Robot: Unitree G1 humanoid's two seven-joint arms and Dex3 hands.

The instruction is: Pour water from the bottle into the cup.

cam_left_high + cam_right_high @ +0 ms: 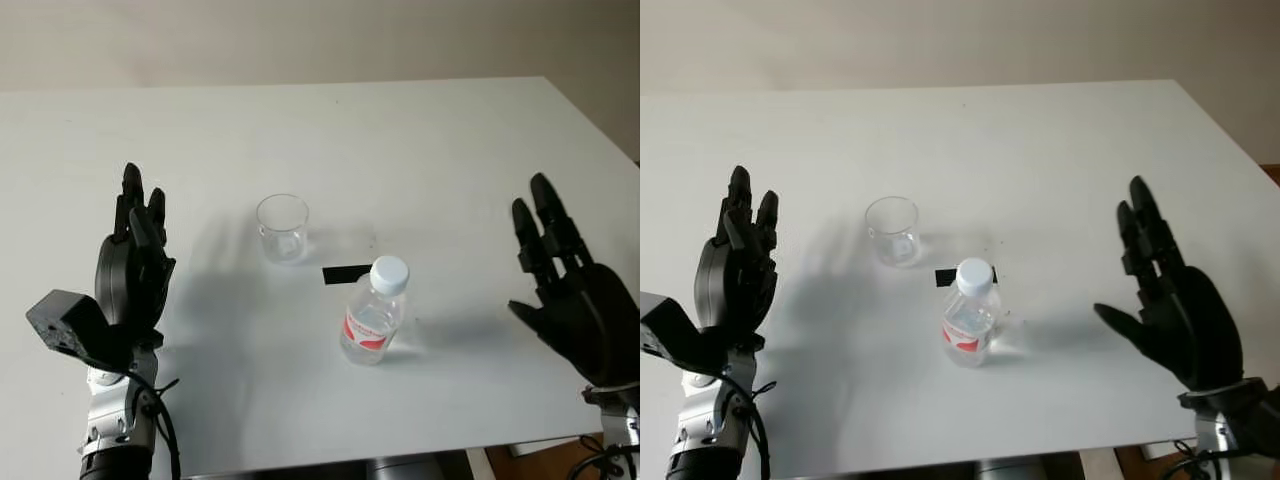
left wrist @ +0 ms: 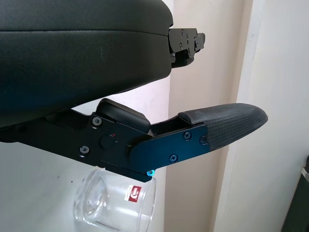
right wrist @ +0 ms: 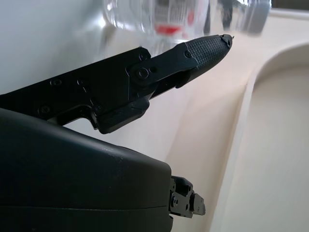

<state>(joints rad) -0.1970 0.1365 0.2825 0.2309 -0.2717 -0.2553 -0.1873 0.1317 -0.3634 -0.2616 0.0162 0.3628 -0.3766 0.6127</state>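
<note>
Pale beige wall is running behind a broad white surface (image 1: 420,130) that is carrying everything the task needs. Near its middle a small clear plastic bottle with a white screw cap and a red-and-white label (image 1: 374,315) is standing upright, its long axis vertical and its cap still on; just behind it a short strip of black tape (image 1: 346,273) is lying flat on the surface. A little farther from the robot and to its left, an empty clear plastic cup (image 1: 282,228) is sitting upright with its mouth up, near the bottle but apart from it. The robot's black three-finger right hand (image 1: 565,290) is hovering open at the right side of the surface, palm turned inward toward the bottle, holding nothing and touching nothing. The black left hand (image 1: 135,260) is hovering open at the left side, also empty, with its palm facing the cup. The bottle is lying inward and to the left of the right hand, at about the same depth, and that hand looks the nearer of the two, so a sideways reach across to the bottle's upright body seems the natural next move. Nothing has been grasped or poured yet, and the cap would probably have to come off first.
</note>
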